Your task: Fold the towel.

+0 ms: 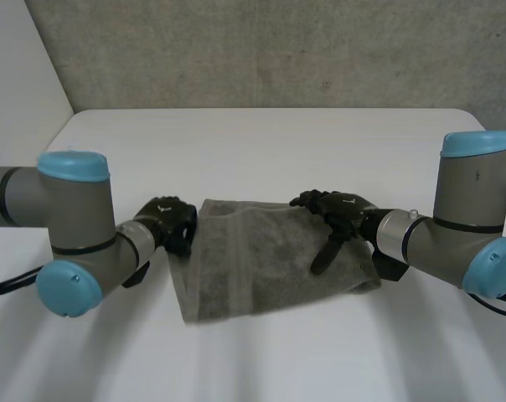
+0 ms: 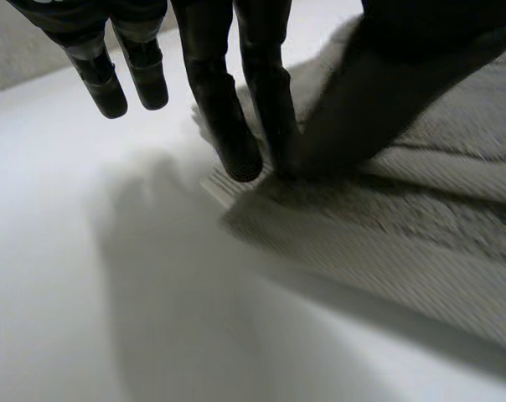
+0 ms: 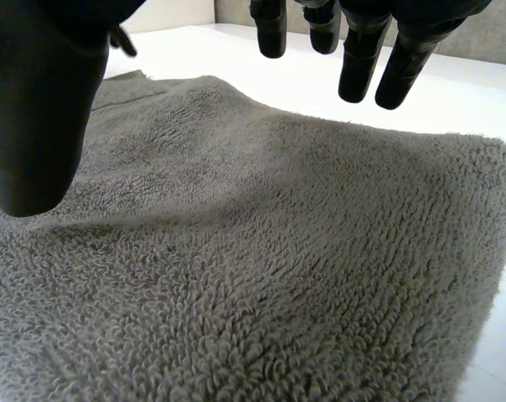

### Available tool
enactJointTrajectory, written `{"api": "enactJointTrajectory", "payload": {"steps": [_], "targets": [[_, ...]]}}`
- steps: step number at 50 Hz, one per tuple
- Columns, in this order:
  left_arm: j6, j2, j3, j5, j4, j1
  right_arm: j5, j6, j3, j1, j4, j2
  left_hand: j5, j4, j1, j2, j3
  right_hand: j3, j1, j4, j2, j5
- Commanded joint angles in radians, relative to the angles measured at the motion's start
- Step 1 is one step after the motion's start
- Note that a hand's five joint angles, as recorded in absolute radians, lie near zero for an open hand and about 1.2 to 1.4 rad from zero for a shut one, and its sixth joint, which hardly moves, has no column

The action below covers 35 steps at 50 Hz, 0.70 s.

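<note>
Your grey terry-cloth towel (image 1: 253,260) lies spread on the white table (image 1: 261,142) between the arms. Judge it soft, light and limp: it will sag and drag unless you lift it by the corners. Your left hand (image 2: 224,109) rests half open at its edge near a far corner, not gripping it. Your right hand (image 3: 358,59) hovers released over the other end, holding nothing. No container is involved here

Towel (image 1: 261,251): the edge behind the fingers (image 1: 324,251) of the right hand (image 1: 345,209) is hidden by the wrist; beyond its thumb, the pile is cut off in the right wrist view. The corner under the left hand (image 1: 165,218) is blurred and partly covered.
</note>
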Motion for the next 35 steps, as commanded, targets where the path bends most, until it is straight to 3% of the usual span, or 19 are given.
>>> {"api": "enactJointTrajectory", "payload": {"steps": [1, 4, 21, 35], "targets": [[0.000, 0.030, -0.061, 0.000, -0.010, 0.018, -0.001, 0.000, 0.000, 0.001, 0.000, -0.001, -0.768, -0.047, -0.733, -0.760, -0.038, 0.008, -0.083, 0.028, -0.066, -0.062], [-0.002, 0.044, -0.071, 0.000, -0.011, 0.024, 0.000, 0.000, 0.003, 0.001, 0.000, -0.001, -0.854, -0.047, -0.819, -0.846, -0.038, 0.008, -0.080, 0.028, -0.063, -0.062], [-0.002, 0.046, -0.095, -0.002, -0.016, 0.047, -0.001, 0.000, 0.013, 0.001, 0.000, -0.004, -0.849, -0.047, -0.813, -0.840, -0.038, 0.008, -0.083, 0.028, -0.066, -0.062], [-0.002, 0.058, -0.104, -0.003, -0.113, 0.045, -0.001, -0.002, 0.013, 0.003, 0.000, -0.005, -0.790, -0.047, -0.755, -0.782, -0.038, 0.008, -0.083, 0.028, -0.066, -0.062]]}}
